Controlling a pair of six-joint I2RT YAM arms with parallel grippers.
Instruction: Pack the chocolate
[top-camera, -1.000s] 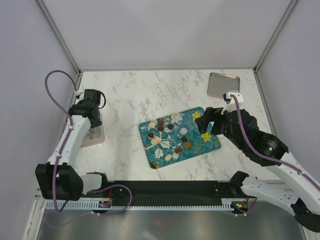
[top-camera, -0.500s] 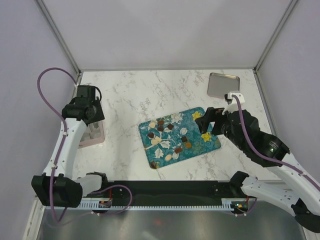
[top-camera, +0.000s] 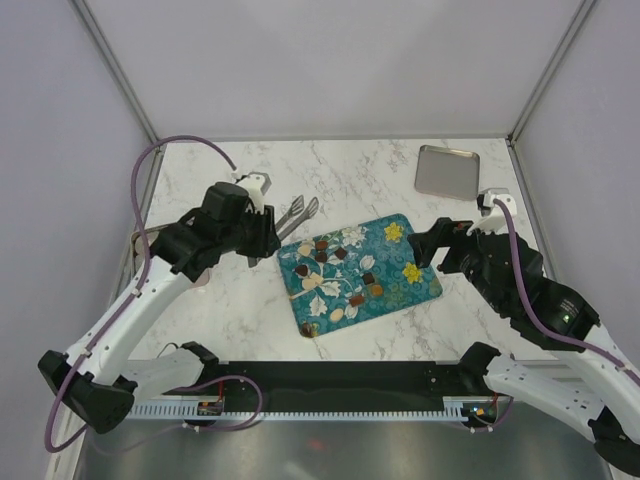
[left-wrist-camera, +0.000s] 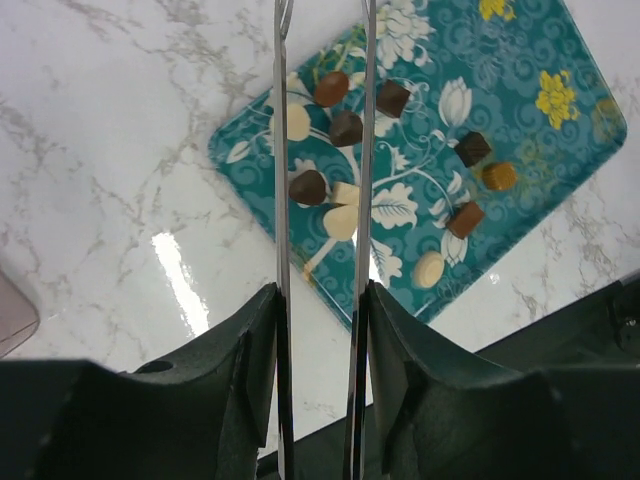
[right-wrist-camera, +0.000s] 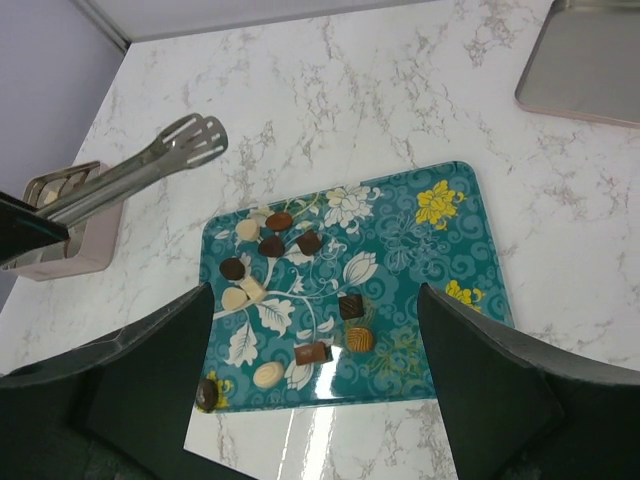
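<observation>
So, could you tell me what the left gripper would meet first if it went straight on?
The tongs in the left gripper lead, tips over the marble table just off the teal tray. Straight on, they probably meet tabletop, not the chocolate, though height is unclear.

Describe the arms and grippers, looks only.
Both the left arm and the right arm have white links with black joints. A purple cable runs along each, the left cable and the right cable. The left gripper and right gripper are matte black with broad fingers. A small white block sits at each wrist. No markings are legible.
</observation>
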